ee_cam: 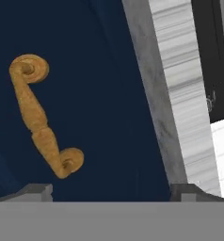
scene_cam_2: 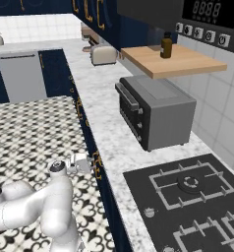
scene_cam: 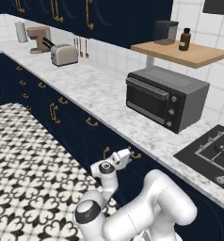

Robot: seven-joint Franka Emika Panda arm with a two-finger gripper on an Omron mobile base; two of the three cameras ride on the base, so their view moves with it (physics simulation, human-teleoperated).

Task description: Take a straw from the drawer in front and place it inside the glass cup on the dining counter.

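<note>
The drawer (ee_cam: pixel 109 94) is shut, showing a dark navy front just under the marble worktop edge (ee_cam: pixel 180 94). Its brass scroll handle (ee_cam: pixel 41 122) lies left of centre in the hand view, nearer one fingertip (ee_cam: pixel 36 190) than the other. My gripper (ee_cam: pixel 113 192) is open with nothing between the jaws and points straight at the front. From the base cameras the gripper (scene_cam: pixel 125 157) (scene_cam_2: pixel 87 164) hovers right at the drawer handle (scene_cam_2: pixel 97 165), close to it. The straw is hidden. The glass cup and the dining counter are out of view.
A grey toaster oven (scene_cam: pixel 165 96) (scene_cam_2: pixel 156 110) sits on the worktop above the drawer, with a black cooktop (scene_cam: pixel 212 150) (scene_cam_2: pixel 188 192) to its right. A toaster (scene_cam: pixel 63 54) stands farther left. Patterned floor (scene_cam: pixel 29 160) lies open behind the arm.
</note>
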